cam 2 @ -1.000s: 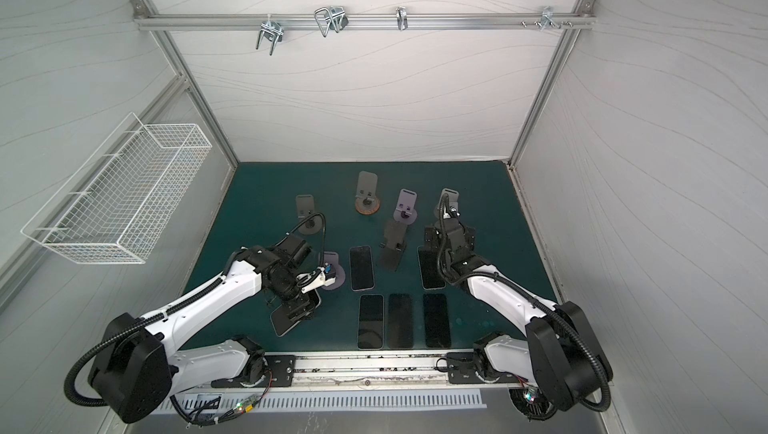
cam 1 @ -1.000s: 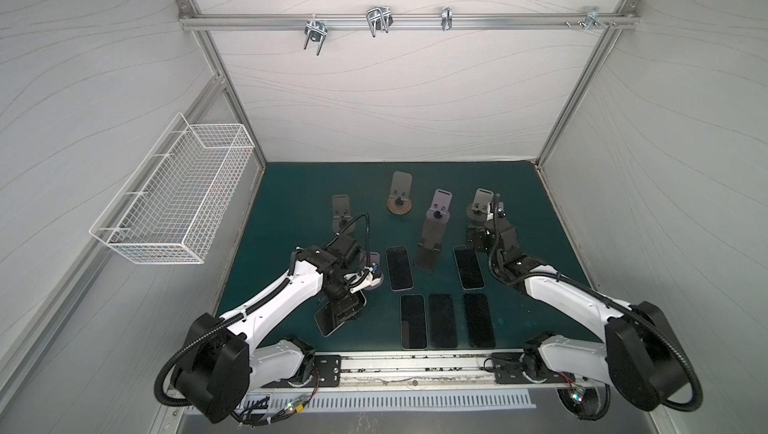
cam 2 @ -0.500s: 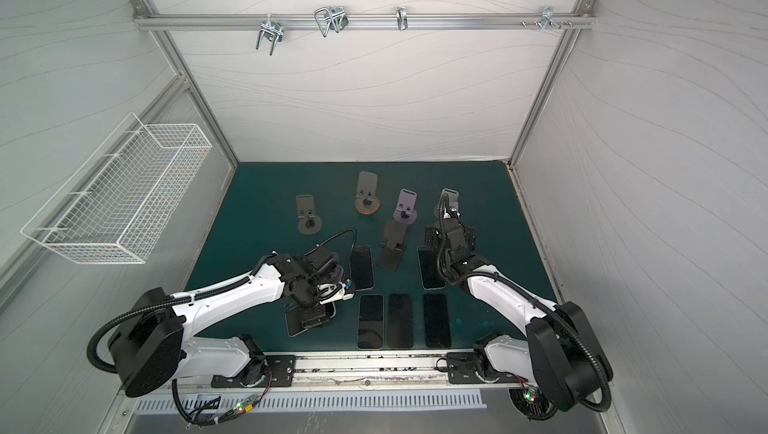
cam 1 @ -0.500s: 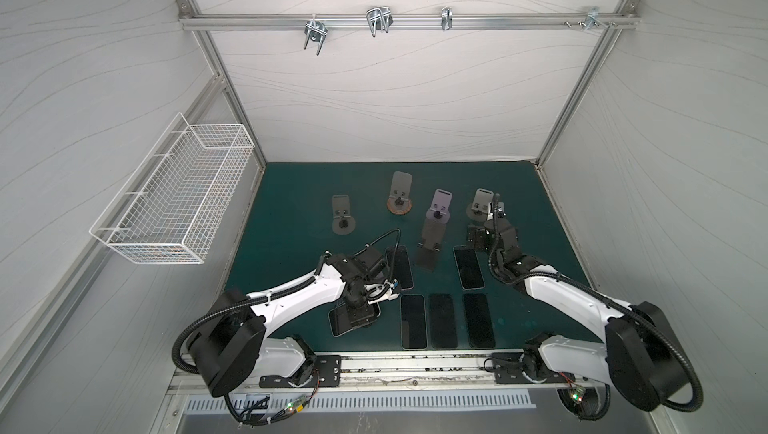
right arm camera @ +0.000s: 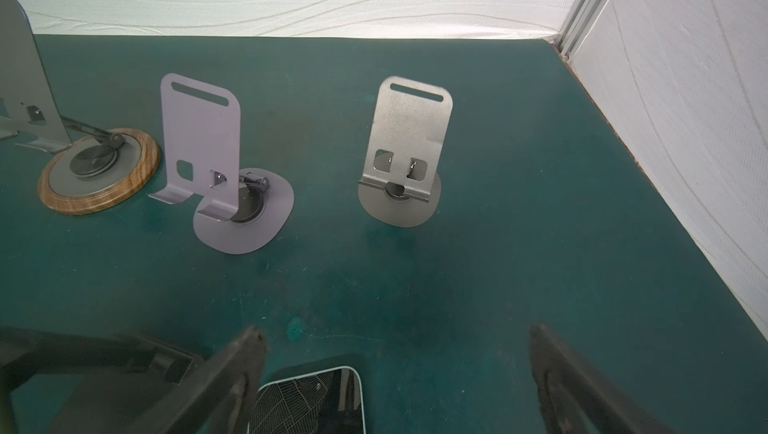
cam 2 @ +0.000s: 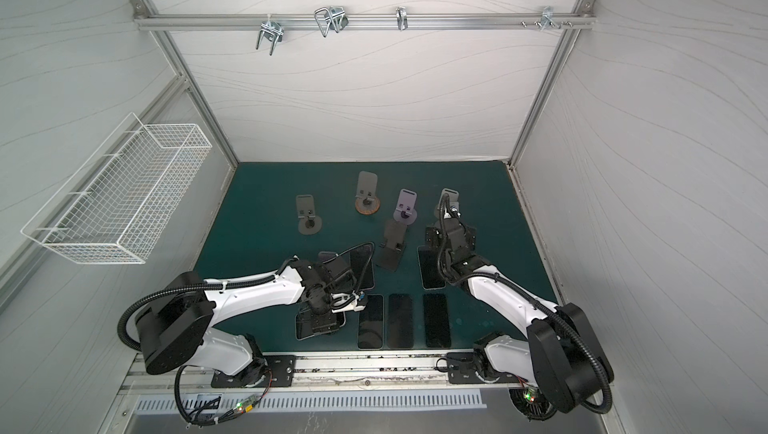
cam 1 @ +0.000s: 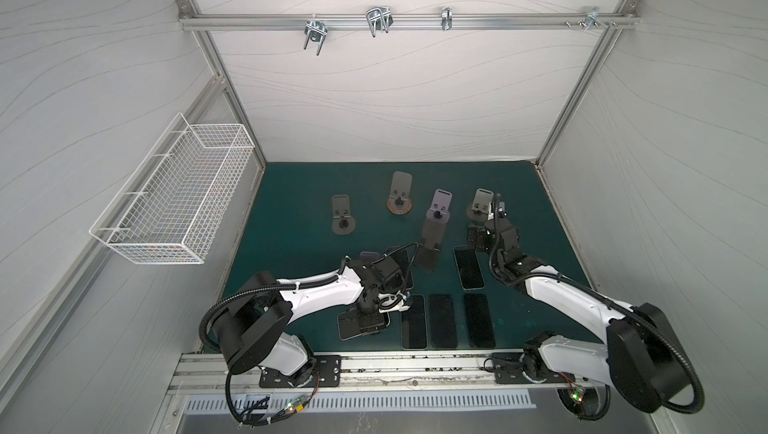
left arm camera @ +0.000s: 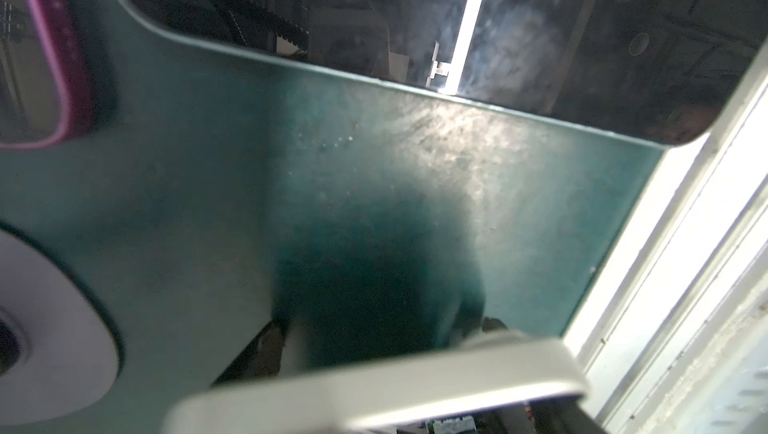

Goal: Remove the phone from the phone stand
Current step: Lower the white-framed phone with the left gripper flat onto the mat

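Held well apart, the left fingers (left arm camera: 268, 344) clamp the silver-edged, dark-screened phone (cam 1: 347, 328) across its width. In the left wrist view its pale rim runs blurred just beyond the fingertips. The phone sits low and nearly flat at the front left of the dark green desk (cam 1: 291, 224), clear of all the stands. Whether it touches the desk cannot be told.

Just beside it on the right, three black slab phones (cam 1: 442, 321) lie flat in a row along the front edge. Behind the left wrist stands a pale lilac phone stand (cam 1: 367, 254), partly hidden by the arm. A purple-cased phone (left arm camera: 70, 78) lies near it.

The right fingers (right arm camera: 243, 373) are spread wide and hover over green desk at the back right. Beneath them shows the corner of a white-rimmed phone (right arm camera: 316, 403) lying flat. Ahead of them stand a silver metal stand (right arm camera: 405, 149), a lilac metal stand (right arm camera: 208, 153) and a stand on a wood-rimmed round base (right arm camera: 99, 174).

Both top views also show a grey stand (cam 1: 343, 219) alone at the back left. A dark folding stand (cam 1: 430, 244) sits mid-desk between the two arms. A white wire basket (cam 1: 174, 199) hangs on the left wall.
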Robot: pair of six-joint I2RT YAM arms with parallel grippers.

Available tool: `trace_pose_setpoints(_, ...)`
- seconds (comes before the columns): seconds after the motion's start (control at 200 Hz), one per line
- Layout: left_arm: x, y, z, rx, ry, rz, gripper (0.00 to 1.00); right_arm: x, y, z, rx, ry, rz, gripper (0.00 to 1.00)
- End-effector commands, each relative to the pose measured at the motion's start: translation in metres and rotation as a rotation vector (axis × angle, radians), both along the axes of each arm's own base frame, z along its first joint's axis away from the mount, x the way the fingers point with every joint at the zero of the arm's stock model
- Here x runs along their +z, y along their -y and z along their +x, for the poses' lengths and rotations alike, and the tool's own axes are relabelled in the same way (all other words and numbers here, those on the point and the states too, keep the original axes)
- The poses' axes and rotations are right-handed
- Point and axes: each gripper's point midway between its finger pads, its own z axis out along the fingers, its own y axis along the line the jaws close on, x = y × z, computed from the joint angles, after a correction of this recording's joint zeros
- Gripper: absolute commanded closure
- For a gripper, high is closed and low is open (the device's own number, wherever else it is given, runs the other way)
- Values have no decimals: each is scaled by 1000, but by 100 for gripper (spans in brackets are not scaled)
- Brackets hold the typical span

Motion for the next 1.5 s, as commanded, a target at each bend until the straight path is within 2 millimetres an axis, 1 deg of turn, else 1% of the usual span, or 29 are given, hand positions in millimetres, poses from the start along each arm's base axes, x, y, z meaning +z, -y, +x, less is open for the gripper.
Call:
trace_pose_setpoints(0.0, -8, 6, 6, -39, 12, -5, 50, 5, -1, 1, 2, 13, -14, 1)
trace_pose_setpoints(0.13, -15, 6, 2, -36, -17, 2, 49, 3, -5, 3, 19, -2, -24, 1)
trace_pose_setpoints(0.27, -15, 5, -5, -43, -54, 2, 47, 2, -5, 5, 19, -8, -27, 1)
trace_pose_setpoints(0.465, -15, 4, -8, -56, -69, 1, 42, 2, -6, 5, 19, -9, -28, 1)
trace_pose_setpoints(0.6, -17, 6, -7, -54, -60, -7, 37, 0, -9, 6, 33, -20, -37, 1)
trace_pose_setpoints(0.77, -19, 4, -7, -54, -55, -1, 35, -2, -13, 9, 46, -37, -44, 1)
trace_pose_setpoints(1.021, -22, 5, -7, -38, -56, -6, 30, -3, -16, 10, 58, -42, -48, 1)
trace_pose_setpoints(1.131, -23, 5, -8, -37, -58, -7, 28, 1, -15, 7, 60, -23, -40, 1)
trace_pose_setpoints(1.346, -25, 4, -5, -29, -48, -2, 26, -1, -17, 7, 71, -28, -42, 1)
trace_pose_setpoints(1.496, -29, 2, -4, -22, -44, 12, 25, -2, -25, 7, 115, -32, -47, 1)
